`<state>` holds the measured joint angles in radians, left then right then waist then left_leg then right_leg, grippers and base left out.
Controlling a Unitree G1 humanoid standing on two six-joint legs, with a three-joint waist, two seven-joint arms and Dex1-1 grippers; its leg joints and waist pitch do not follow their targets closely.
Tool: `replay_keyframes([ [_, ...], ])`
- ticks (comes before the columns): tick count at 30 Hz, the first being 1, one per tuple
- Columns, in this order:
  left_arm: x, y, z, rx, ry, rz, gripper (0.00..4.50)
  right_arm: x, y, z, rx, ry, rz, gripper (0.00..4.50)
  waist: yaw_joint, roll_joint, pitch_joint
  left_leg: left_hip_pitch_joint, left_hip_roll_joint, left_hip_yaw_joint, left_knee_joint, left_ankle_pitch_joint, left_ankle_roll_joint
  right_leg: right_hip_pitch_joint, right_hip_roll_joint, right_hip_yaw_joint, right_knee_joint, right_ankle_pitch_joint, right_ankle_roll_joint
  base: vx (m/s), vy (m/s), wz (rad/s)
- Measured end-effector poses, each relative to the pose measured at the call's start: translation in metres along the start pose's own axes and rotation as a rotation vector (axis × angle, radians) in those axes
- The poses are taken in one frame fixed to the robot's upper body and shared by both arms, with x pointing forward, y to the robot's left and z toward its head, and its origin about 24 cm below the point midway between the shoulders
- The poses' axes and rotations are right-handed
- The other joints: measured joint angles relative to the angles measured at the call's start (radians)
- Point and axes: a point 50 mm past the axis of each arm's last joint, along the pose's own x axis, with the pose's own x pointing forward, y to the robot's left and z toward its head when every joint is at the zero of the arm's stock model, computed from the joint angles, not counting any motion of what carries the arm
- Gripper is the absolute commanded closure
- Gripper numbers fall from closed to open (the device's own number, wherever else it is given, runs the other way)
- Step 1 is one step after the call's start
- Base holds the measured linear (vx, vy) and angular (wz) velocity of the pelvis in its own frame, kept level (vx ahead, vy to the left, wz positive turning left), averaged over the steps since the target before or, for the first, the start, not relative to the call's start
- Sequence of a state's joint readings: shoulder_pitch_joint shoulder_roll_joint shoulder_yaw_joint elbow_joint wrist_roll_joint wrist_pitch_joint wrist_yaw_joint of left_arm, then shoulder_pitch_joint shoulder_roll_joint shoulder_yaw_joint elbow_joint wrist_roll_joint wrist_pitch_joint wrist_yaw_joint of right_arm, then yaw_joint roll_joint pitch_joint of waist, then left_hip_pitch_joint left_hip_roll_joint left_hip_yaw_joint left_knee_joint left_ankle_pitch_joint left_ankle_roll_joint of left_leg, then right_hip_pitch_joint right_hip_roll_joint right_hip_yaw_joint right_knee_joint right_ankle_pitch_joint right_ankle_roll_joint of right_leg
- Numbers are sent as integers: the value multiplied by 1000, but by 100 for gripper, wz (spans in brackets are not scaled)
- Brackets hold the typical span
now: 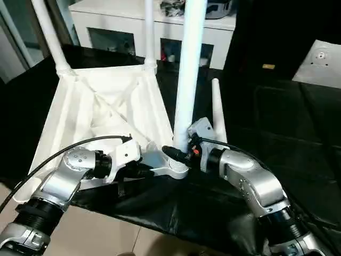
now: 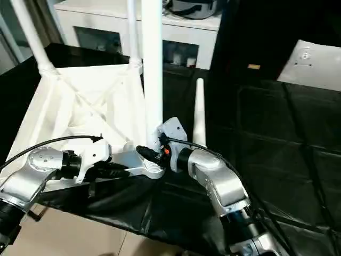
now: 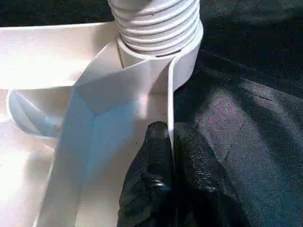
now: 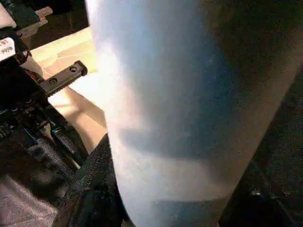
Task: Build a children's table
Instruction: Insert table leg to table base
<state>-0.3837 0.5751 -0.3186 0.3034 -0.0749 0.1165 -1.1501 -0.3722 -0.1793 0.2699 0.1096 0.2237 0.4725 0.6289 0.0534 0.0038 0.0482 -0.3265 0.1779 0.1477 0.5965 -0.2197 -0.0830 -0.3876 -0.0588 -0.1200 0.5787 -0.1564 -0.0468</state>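
The white plastic children's table (image 1: 101, 112) lies upside down on a black-covered table (image 1: 277, 133), ribbed underside up, three of its long tapered white legs (image 1: 191, 69) standing upright at the corner sockets and the fourth lying loose to the right. Both silver forearms reach inward to the near corner. The left tool (image 3: 171, 142) is clenched on the thin rim beside the threaded socket. The right tool (image 1: 184, 145) grasps the near leg's base.

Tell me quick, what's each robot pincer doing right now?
Left pincer: shut, pinching the thin rim of the upturned table top by the corner socket.
Right pincer: closed around the near table leg, low on it.
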Motion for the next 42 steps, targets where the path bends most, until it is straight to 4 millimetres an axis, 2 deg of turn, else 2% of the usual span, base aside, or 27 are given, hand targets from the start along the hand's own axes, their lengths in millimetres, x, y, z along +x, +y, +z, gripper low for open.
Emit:
replay_keyframes([
  [9, 0, 0, 1, -15, 7, 4, 450, -7, -5, -15, 177, -115, -18, 257, 0, 0, 0, 3, 0, 0, 0, 0, 0, 2, 0, 0, -1, 0, 0, 0, 0, 0],
  [16, 1, -3, 0, -33, 14, 2, 450, -14, -3, -36, 253, -239, -33, 257, 4, 8, -3, 2, 0, 0, 0, -2, 3, 3, 0, 0, -1, -2, 0, 0, 0, 0],
  [19, 2, -4, -1, -40, 19, -3, 450, -17, 1, -42, 221, -269, -40, 257, 5, 13, -7, 3, 0, 0, 0, -3, 3, 3, 0, 0, -1, -2, 0, 0, 0, 0],
  [22, 3, -5, -1, -38, 23, -9, 450, -18, 5, -41, 77, -245, -25, 257, 6, 18, -9, 3, 0, 0, 0, -3, 3, 3, 0, 0, -1, -2, 0, 0, 0, 0],
  [27, 4, -6, -1, -21, 33, -11, 450, -17, 11, -40, -151, -193, 8, 257, 6, 18, -12, 6, 0, 0, 0, -3, 3, 6, 0, -1, -1, -3, 1, 0, 0, 0],
  [33, 2, -5, -2, 5, 51, -10, 450, -11, 10, -36, -207, -167, 48, 257, -2, 15, -14, 9, 0, 0, 0, -3, 3, 8, 0, -1, -1, -3, 1, 0, 0, 0],
  [38, -1, -5, -4, 17, 60, -22, 450, -4, 7, -33, -193, -131, 135, 257, -18, 14, -13, 10, 0, -1, 0, -3, 3, 9, 0, -1, -2, -3, 1, 0, 0, 0],
  [42, -4, -2, -4, 28, 70, -64, 450, -2, 2, -28, -185, -83, 236, 257, -21, 13, -12, 10, -1, -1, -2, -3, 4, 8, 0, -1, -2, -4, 1, 0, 0, 0],
])
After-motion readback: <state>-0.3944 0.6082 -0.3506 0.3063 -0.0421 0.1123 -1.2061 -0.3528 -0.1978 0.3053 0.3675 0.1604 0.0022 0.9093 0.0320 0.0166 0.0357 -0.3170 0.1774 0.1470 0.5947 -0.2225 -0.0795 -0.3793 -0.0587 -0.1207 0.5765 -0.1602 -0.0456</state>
